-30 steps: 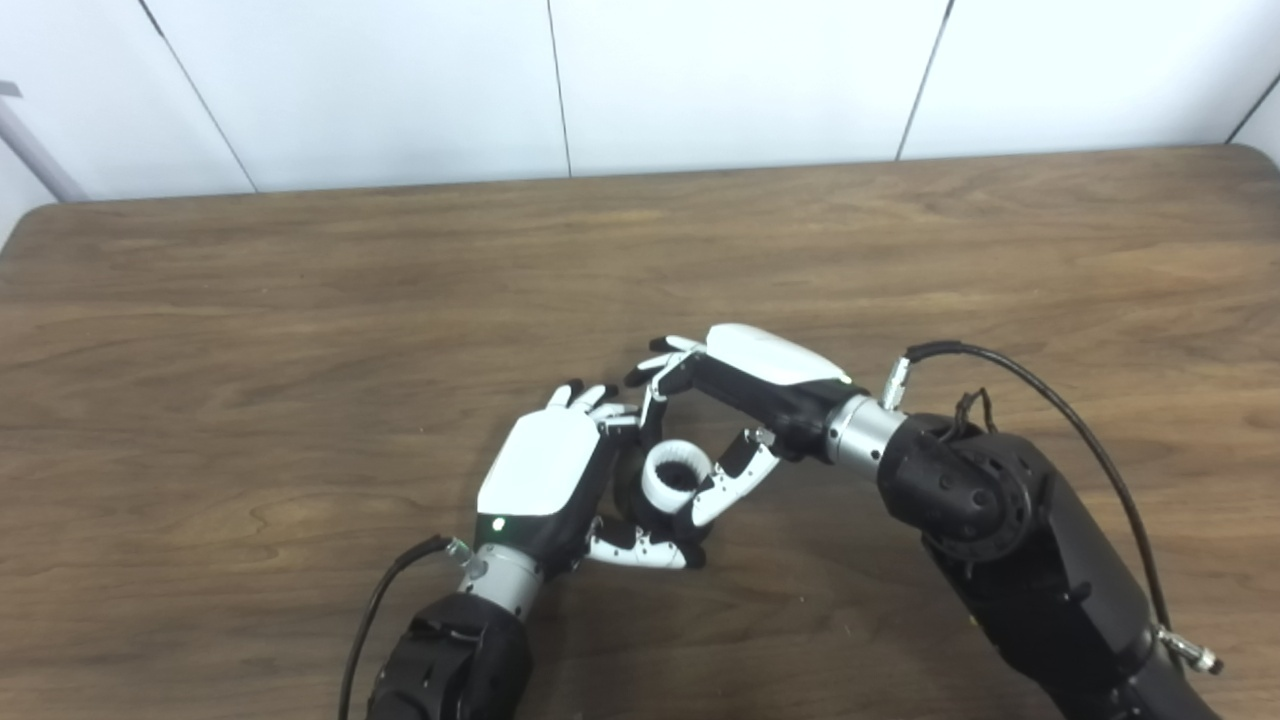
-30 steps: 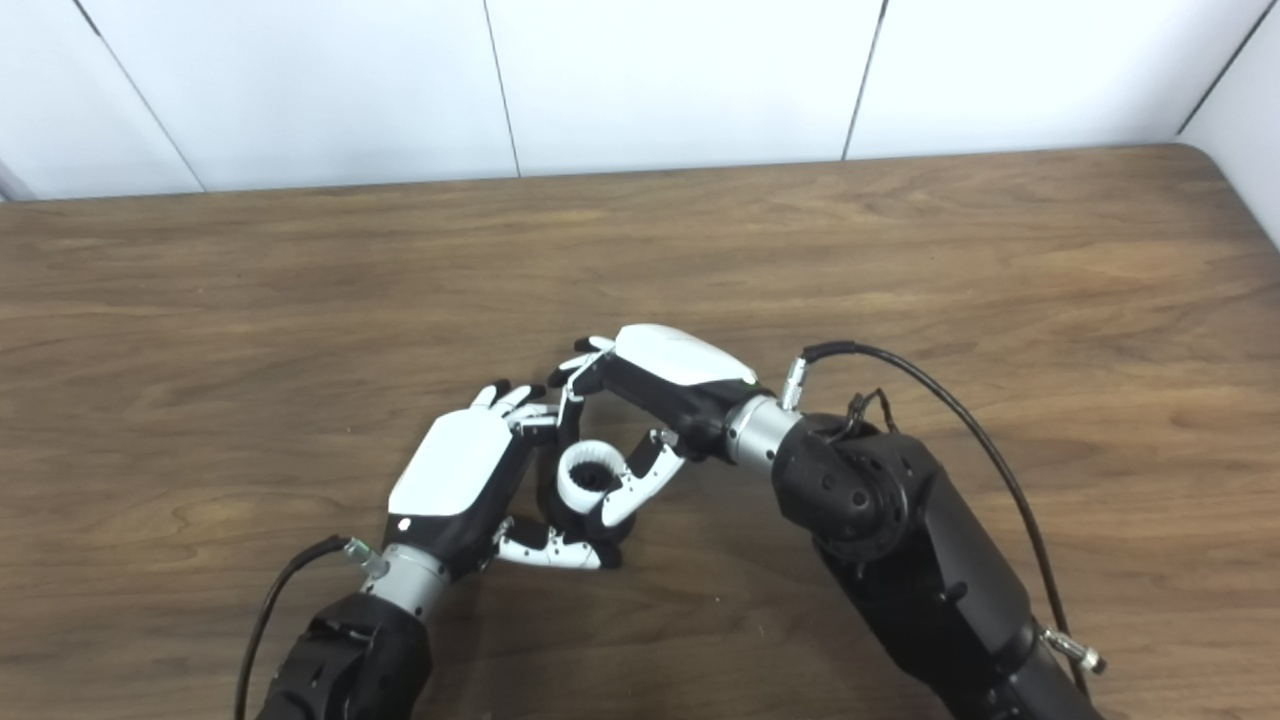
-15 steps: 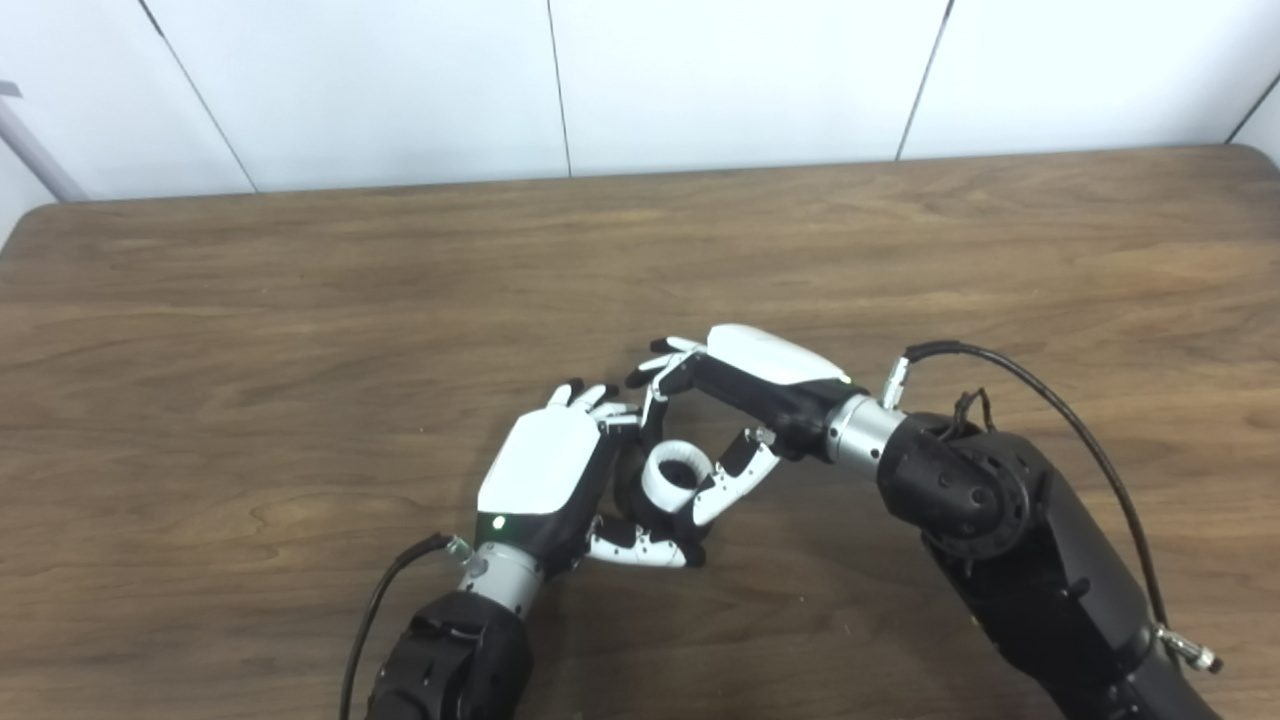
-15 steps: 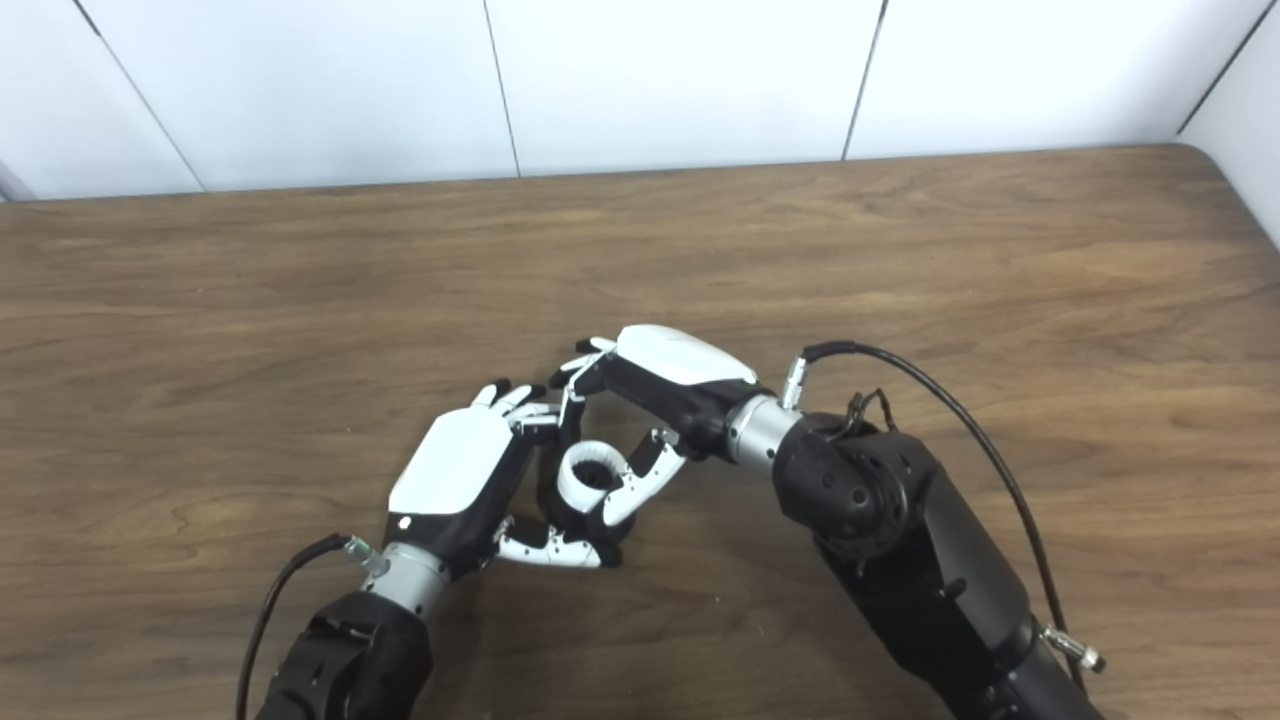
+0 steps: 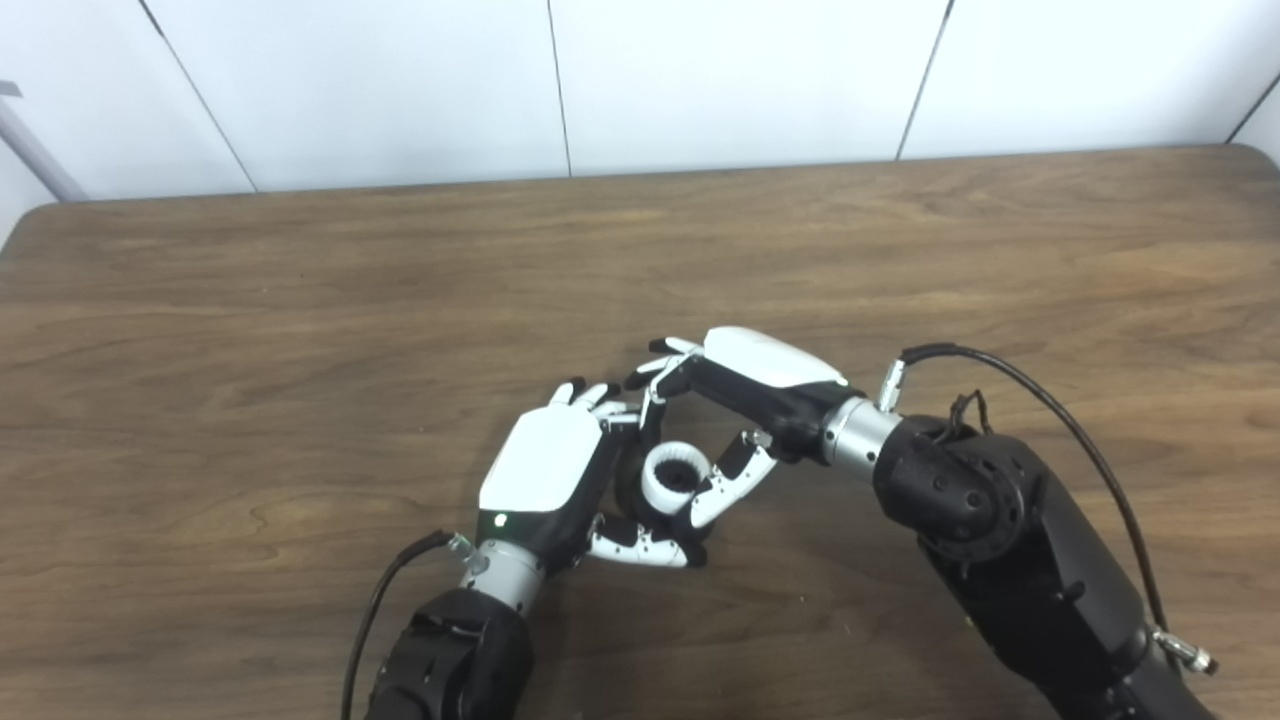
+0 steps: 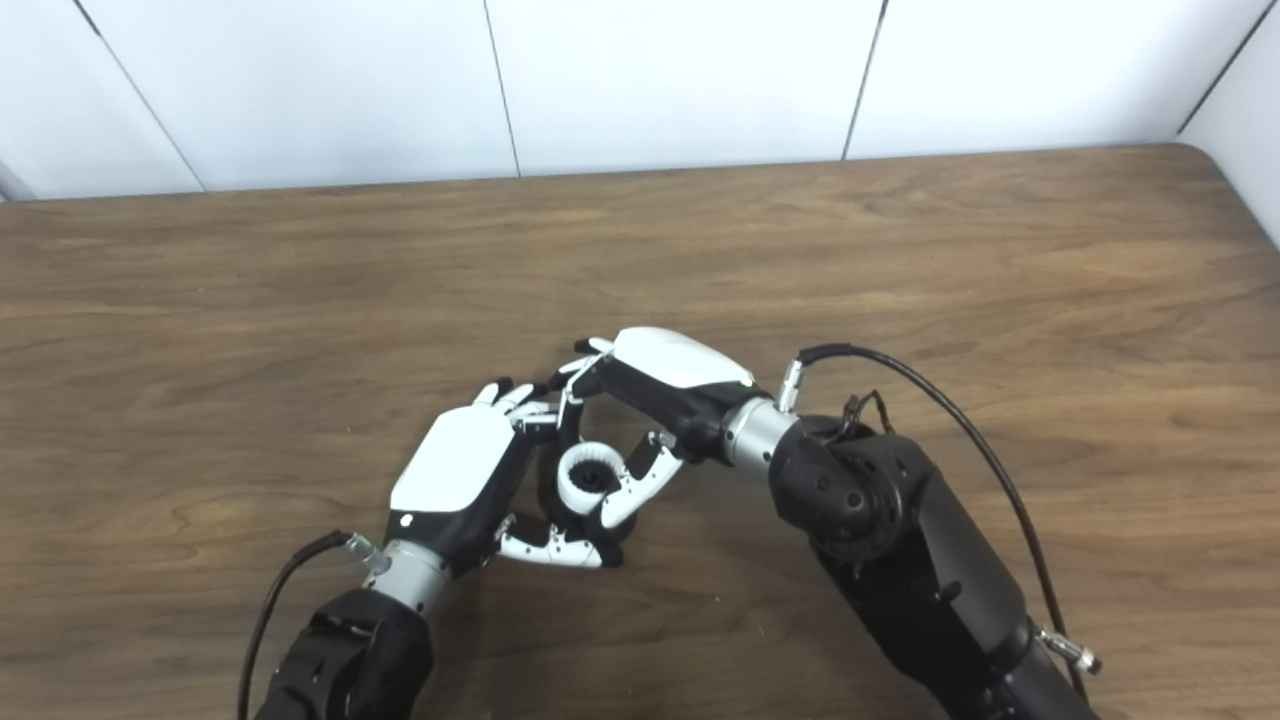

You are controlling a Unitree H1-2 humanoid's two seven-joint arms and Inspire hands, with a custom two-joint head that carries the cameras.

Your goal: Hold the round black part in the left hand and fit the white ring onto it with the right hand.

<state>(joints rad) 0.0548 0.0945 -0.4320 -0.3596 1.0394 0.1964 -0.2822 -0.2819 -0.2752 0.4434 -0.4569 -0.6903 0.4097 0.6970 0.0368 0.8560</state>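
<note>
The right hand (image 5: 745,400) arches in from the right, its white back shell uppermost, fingers curled down on the far side of the white ring (image 5: 676,477) and thumb pressing the ring's near right edge, so it is grasping the ring between them. The left hand (image 5: 545,475) lies just beside it on the left, its own white shell facing up, fingers wrapped round the far side of the round black part (image 5: 630,488) and its thumb lying underneath along the near side; it is closed on that part. The two hands touch, or nearly touch, at the fingertips above the ring.

What the next move turns on: the ring sits directly between the two palms, on top of the black part, and its open bore looks up and a little toward the camera. The black part is mostly hidden by the left fingers, so I cannot tell whether the ring is seated or only resting on it. The right hand, already on the ring, would likely do the pressing.

The desk (image 5: 300,330) is brown wood-grain laminate, matte and flat. Both hands are hard glossy plastic, white over black. The ring is a short, thick-walled white plastic band, smooth outside, seemingly ribbed inside. The black part reads only as a dark round rim.
</note>
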